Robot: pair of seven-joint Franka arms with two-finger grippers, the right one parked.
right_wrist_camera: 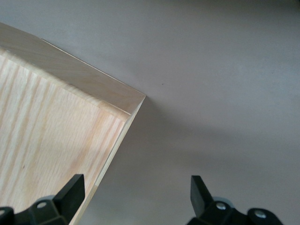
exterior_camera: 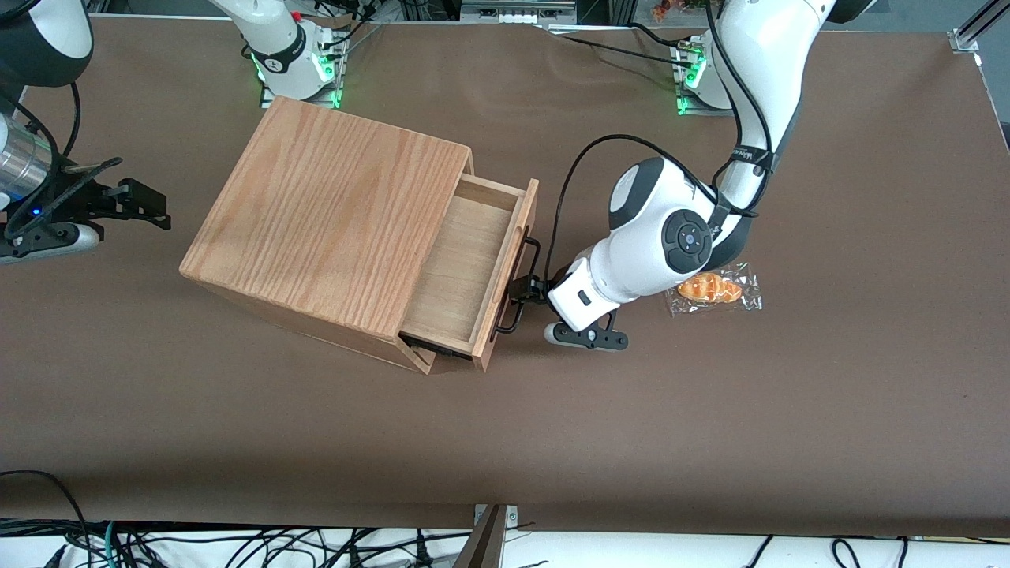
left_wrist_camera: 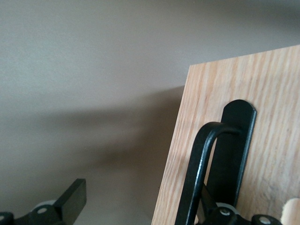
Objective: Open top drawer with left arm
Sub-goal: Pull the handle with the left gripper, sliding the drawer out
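Note:
The top drawer (exterior_camera: 461,268) of the oak-grain box (exterior_camera: 331,213) stands pulled partway out, and its pale plywood floor shows. Its thin black bar handle (exterior_camera: 537,254) runs along the drawer front (left_wrist_camera: 272,117). The left arm (exterior_camera: 663,237) reaches down in front of the drawer, with its gripper (exterior_camera: 527,289) at the handle's middle. In the left wrist view the gripper (left_wrist_camera: 140,213) is open. The handle bar (left_wrist_camera: 199,173) lies between the fingers, close against one of them, while the other finger (left_wrist_camera: 70,201) hangs clear over the brown table.
A bread roll in a clear wrapper (exterior_camera: 712,289) lies on the brown table (exterior_camera: 710,410) beside the left arm's wrist, toward the working arm's end. The arm bases with green lights (exterior_camera: 694,79) stand farther from the front camera.

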